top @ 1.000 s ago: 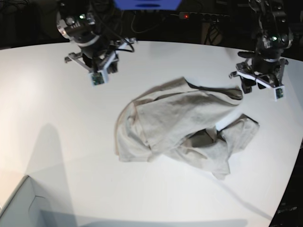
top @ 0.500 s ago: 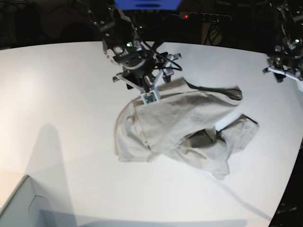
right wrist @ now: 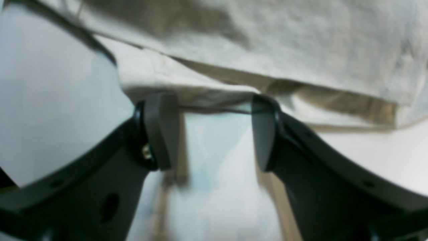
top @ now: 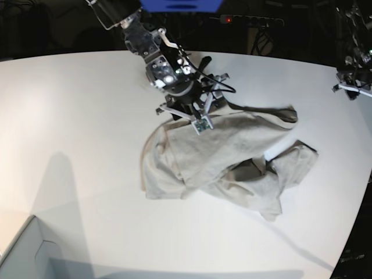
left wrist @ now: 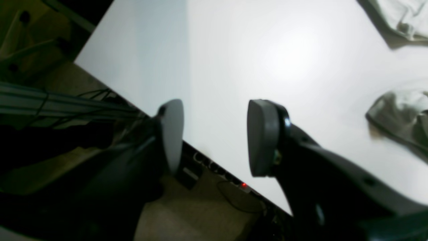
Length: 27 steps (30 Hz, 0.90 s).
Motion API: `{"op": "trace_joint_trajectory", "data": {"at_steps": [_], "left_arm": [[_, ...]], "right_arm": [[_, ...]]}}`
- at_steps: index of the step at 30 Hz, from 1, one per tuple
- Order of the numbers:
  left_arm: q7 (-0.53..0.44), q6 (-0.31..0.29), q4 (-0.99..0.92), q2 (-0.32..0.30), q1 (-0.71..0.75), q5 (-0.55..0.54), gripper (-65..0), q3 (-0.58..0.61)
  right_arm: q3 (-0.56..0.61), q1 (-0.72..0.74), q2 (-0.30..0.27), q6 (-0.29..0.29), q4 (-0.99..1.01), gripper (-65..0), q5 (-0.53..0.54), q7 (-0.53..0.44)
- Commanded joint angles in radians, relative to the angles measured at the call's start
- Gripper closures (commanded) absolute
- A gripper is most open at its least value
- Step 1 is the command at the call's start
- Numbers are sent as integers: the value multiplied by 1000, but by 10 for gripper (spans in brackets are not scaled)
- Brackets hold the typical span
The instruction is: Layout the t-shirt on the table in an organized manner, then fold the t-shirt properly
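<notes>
On table, crumpled t-shirt, no legible writing, both end effectors released.

One t-shirt lies on one tabletop. Two hands show: the right hand and the left hand. One pale box corner shows.

I am in a robot lab or test room. I work at a big white table with straight edges. Past the table it is dark, with lots of black cables hanging about. A power strip with a small red light sits behind the table, and a metal frame rail runs under it. A pale box sits at one corner. Nothing here looks like a home.
</notes>
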State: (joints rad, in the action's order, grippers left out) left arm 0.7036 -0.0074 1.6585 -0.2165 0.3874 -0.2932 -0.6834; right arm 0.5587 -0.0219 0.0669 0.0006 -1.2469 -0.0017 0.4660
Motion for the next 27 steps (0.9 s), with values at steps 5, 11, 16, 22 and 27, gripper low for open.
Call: {"op": "trace_joint_trajectory", "data": {"at_steps": [5, 11, 16, 22, 27], "left_arm": [[-14, 1, 18, -14, 2, -1, -299, -5], [-14, 1, 27, -13, 2, -5, -299, -5], [-14, 1, 29, -10, 0, -5, -299, -5], [-14, 1, 105, 44, -12, -5, -299, -5], [-12, 1, 173, 105, -21, -5, -299, 1]], "right_arm": [[4, 35, 12, 0, 35, -351, 2, -71], [4, 79, 11, 6, 172, -131, 2, -75], [-4, 1, -63, 3, 0, 0, 2, -74], [-113, -143, -189, 0, -347, 0, 2, -74], [-406, -172, -201, 2, -429, 0, 6, -74]]}}
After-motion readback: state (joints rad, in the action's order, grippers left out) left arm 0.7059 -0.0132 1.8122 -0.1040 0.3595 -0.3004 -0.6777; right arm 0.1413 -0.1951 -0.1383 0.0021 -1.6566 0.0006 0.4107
